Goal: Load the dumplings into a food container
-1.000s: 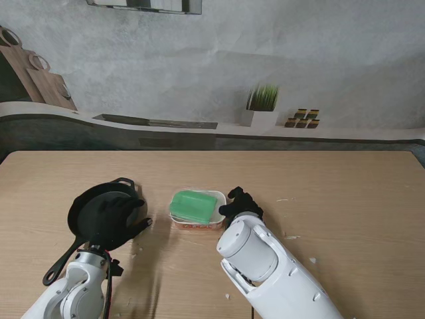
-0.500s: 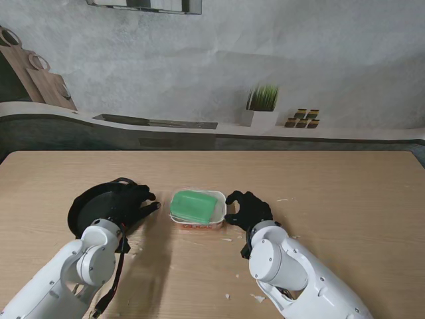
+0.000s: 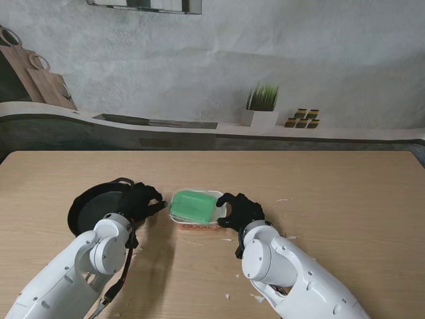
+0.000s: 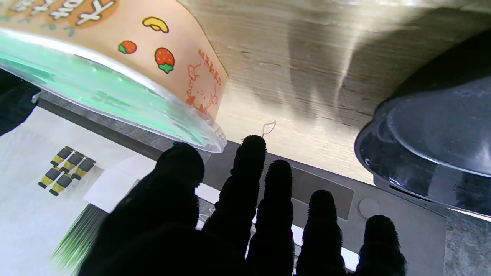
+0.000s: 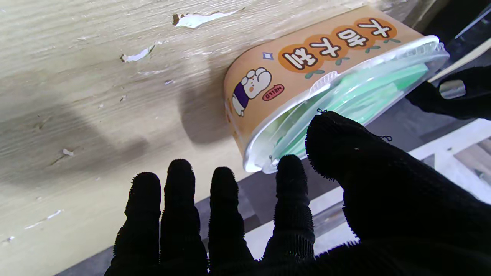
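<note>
Food container [image 3: 197, 210] sits mid-table [image 3: 332, 193], green lid [image 3: 193, 205] on it, orange printed wall facing me. No dumplings visible anywhere.

Left hand [image 3: 141, 201]: black glove, fingers [image 4: 249, 168] spread and empty, just left of the container. Left wrist view shows the fingertips near the lid's clear rim [image 4: 184, 126]; can't tell if they touch it. Nothing gripped.

Right hand [image 3: 240, 211]: also black-gloved, fingers [image 5: 180, 184] apart, empty, just right of the container. Right wrist view puts the thumb [image 5: 337, 142] right at the lid edge and the index tip close to the container's corner; contact not confirmable. Other three fingers sit over bare wood.

Black frying pan [image 3: 93, 207] is on the left of the table, partly behind the left forearm [image 3: 86, 266]. The left wrist view shows its dark rounded side [image 4: 429, 145] near the little finger, apart from the container.

Small white flecks [image 3: 292, 236] are scattered on the wood to the right of the container and nearer to me.

Background: potted plant [image 3: 261, 106] on the counter, cutting boards [image 3: 36, 73] leaning at far left.
</note>
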### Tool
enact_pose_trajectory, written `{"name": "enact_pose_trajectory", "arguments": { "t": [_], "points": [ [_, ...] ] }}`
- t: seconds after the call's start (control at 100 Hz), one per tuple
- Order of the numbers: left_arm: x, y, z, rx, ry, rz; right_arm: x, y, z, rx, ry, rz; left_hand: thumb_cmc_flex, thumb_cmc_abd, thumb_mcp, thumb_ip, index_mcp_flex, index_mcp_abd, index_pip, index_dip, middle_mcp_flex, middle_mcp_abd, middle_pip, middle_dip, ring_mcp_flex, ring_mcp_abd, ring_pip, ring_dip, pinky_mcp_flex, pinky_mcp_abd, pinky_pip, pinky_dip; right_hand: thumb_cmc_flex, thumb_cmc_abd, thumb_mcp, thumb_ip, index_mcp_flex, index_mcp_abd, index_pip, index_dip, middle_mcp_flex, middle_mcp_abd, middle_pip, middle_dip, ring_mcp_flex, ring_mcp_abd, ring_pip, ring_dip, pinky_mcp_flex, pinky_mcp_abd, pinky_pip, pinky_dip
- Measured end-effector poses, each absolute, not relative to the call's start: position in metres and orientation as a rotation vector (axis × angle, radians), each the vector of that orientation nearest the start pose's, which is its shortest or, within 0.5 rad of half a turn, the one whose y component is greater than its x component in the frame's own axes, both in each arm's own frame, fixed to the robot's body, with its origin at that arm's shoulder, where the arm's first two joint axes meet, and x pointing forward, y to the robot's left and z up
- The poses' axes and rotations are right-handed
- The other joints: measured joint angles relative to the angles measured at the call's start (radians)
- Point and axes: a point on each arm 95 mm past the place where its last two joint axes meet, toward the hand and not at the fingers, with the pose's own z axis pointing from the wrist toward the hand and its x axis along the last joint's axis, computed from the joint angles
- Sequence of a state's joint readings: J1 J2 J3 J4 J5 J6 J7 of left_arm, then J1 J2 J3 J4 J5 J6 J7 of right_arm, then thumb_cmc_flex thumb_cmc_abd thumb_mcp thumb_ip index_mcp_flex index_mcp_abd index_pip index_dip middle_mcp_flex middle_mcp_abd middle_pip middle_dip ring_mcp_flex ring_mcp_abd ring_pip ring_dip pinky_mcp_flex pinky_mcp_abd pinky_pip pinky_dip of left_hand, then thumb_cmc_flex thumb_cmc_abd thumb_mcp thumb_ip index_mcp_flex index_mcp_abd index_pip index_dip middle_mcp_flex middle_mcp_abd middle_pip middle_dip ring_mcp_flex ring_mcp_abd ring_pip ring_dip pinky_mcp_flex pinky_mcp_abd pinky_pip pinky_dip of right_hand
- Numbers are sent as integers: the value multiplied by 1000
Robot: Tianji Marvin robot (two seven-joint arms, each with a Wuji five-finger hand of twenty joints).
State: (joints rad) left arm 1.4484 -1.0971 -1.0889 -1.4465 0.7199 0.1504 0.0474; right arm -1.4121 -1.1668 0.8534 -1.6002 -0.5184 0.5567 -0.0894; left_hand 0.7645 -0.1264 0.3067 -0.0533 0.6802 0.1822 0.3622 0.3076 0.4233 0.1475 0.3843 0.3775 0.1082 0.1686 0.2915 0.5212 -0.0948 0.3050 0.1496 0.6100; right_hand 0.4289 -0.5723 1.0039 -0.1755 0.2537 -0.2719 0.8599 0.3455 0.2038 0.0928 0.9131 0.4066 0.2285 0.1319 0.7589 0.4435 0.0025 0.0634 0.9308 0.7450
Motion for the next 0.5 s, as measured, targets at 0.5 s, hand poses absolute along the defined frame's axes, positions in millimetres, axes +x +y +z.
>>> {"name": "enact_pose_trajectory", "arguments": {
  "t": [0.5],
  "points": [
    [422, -10, -362, -1614, 1389, -1468, 397, 104, -343, 1849, 1222, 1418, 0, 0, 0, 0, 162, 40, 4, 0, 54, 0, 3, 0, 9, 1, 22, 0, 0, 0, -5, -24, 0, 1, 29, 0, -1, 0, -1, 14, 11, -26, 46, 17, 0, -1, 31, 21, -11, -3, 59, -13]
  ]
}}
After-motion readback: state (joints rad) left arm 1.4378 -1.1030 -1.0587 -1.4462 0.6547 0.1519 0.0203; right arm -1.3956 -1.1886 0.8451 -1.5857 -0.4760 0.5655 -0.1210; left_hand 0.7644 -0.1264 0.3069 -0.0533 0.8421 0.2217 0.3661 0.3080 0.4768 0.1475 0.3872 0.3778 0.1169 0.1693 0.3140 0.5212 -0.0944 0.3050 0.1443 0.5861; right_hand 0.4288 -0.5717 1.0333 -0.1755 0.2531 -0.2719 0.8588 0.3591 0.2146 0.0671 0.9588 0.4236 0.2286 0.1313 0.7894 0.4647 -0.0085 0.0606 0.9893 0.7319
